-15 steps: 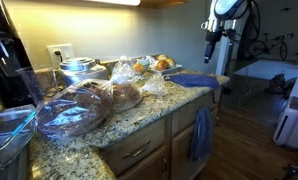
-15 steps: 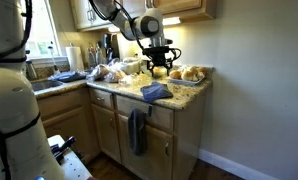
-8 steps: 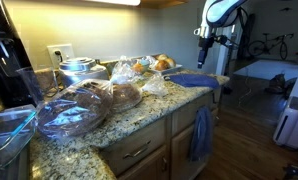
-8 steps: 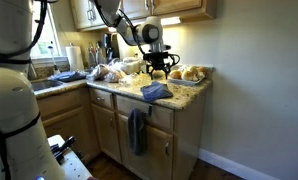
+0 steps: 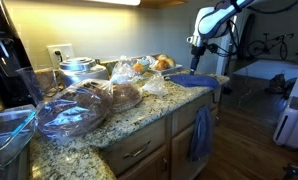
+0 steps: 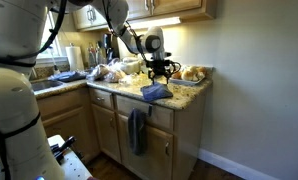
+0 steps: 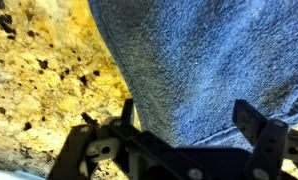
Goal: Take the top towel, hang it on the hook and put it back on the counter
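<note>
top towel point(image 7: 199, 60): we are seeing soft royal-blue terry cloth, its nap looking fuzzy and matt.
counter point(image 7: 39, 90): we are looking at speckled beige-and-brown stone, polished smooth and carrying a slight sheen.
cabinets point(image 5: 157, 165): we are seeing light brown wood, smooth and shining faintly.
cabinet handle point(image 5: 136, 154): it is looking like pale metal to us.
hanging towel point(image 5: 200, 133): we are seeing duller grey-blue cloth, matt.
bags point(image 5: 74, 108): we are seeing clear plastic film, crinkled and glinting glossily.
pot point(image 5: 77, 68): we are making out shiny metal.
gripper point(image 7: 184, 112): we are seeing dark, hard, matt parts.
</note>
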Robot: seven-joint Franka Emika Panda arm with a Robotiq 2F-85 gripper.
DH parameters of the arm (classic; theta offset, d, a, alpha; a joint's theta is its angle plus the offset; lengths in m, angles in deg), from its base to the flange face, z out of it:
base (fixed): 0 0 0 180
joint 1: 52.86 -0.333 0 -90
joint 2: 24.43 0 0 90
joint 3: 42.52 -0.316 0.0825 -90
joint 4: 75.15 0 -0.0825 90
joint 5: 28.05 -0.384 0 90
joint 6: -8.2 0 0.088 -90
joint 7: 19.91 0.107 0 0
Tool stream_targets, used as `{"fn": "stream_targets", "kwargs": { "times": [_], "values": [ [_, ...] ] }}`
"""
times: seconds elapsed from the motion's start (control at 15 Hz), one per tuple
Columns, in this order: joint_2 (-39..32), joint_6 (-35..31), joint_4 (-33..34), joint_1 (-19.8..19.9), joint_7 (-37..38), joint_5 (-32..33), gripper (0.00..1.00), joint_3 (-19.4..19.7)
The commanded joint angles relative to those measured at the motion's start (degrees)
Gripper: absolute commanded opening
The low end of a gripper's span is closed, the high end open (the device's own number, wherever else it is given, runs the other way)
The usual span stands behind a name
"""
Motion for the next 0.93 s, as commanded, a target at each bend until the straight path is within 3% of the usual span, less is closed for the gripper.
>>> {"fn": "stream_targets", "kwargs": {
  "times": [0.0, 0.07, 0.13, 0.2, 0.87],
  "values": [
    [-1.9, -1.3, 1.5, 2.1, -2.5, -0.7, 1.0, -1.9],
    [-2.3, -1.3, 1.7, 2.2, -2.7, -0.6, 1.0, -2.1],
    [-2.5, -1.3, 1.7, 2.5, -3.0, -0.9, 0.92, -2.5],
    [-2.6, -1.4, 1.7, 2.8, -3.3, -1.0, 0.74, -2.8],
    [-1.1, -1.8, -0.2, 3.9, -6.7, -1.4, 0.09, -4.4]
  ]
}}
